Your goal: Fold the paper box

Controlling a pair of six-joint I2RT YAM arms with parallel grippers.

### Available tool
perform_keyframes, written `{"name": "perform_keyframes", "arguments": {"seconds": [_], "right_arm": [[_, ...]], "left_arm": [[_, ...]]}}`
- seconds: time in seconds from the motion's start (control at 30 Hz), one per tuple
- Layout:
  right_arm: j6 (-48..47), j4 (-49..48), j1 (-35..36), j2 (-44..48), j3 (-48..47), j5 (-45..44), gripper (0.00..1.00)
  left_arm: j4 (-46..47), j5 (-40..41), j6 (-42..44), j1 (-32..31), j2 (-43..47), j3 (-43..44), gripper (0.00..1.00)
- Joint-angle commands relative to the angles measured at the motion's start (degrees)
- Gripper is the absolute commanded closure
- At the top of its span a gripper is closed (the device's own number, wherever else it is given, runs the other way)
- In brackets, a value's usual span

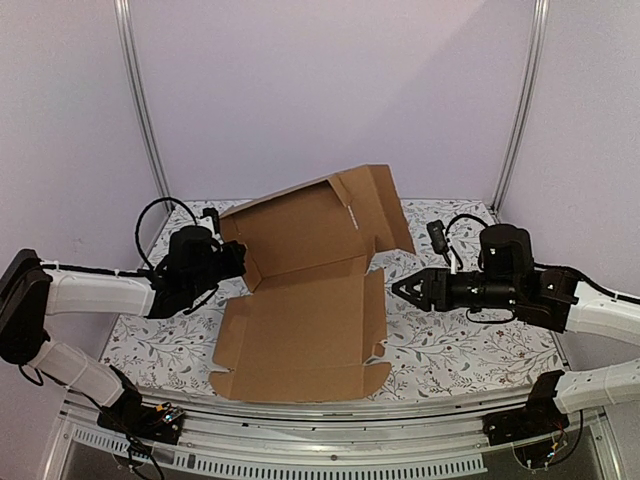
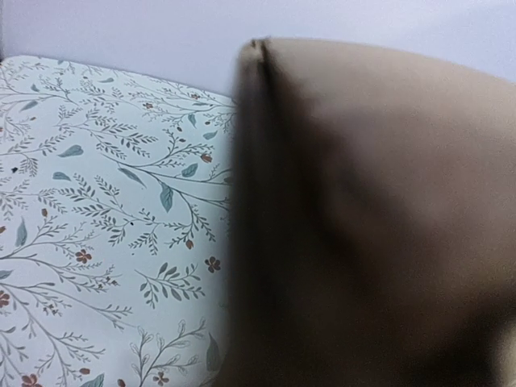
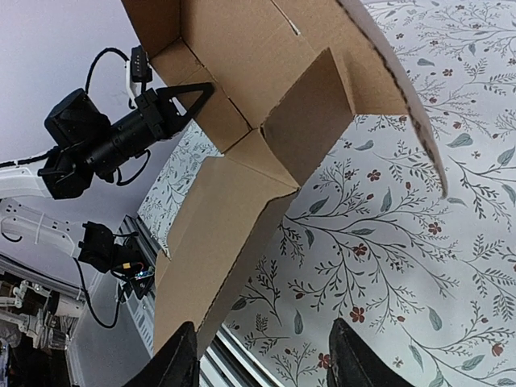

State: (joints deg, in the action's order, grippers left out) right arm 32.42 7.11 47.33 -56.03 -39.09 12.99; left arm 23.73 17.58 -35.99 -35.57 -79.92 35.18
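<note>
Brown cardboard paper box [image 1: 300, 330] mid-fold.
Black left gripper [image 1: 240, 262] is pinching its flap [image 1: 250, 274]; black right gripper [image 1: 395, 290], parted, empty, should be pushing the crease [image 1: 364, 305] ahead.

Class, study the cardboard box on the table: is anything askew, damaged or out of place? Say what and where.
Nothing looks torn or spilled. The paper box sits lopsided: its near half lies flat on the table, while its far half leans up at a slant, its left edge apparently pinched by the left gripper.

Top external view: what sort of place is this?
Probably a lab robot cell: aluminium frame posts, plain walls, and a floral-covered table holding only a paper box.
</note>
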Motion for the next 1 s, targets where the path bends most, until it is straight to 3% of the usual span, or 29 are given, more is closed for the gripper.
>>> {"name": "perform_keyframes", "arguments": {"seconds": [0.0,0.7,0.83,0.97], "right_arm": [[6.1,-2.7,1.6,-4.7,-4.5,-0.5,0.46],[11.4,-2.4,3.6,-14.9,-9.3,-4.2,0.50],[11.6,-2.5,3.9,-15.8,-9.5,-3.8,0.57],[11.6,-3.0,4.1,-15.7,-8.7,-3.7,0.69]], "left_arm": [[-0.3,1.4,-1.3,0.1,-0.3,-0.6,1.00],[-3.6,3.3,-2.2,0.1,4.9,-1.8,1.00],[-3.5,2.6,-3.0,0.1,4.8,-2.0,1.00],[-3.1,1.8,-3.9,0.1,5.1,-2.4,1.00]]}}
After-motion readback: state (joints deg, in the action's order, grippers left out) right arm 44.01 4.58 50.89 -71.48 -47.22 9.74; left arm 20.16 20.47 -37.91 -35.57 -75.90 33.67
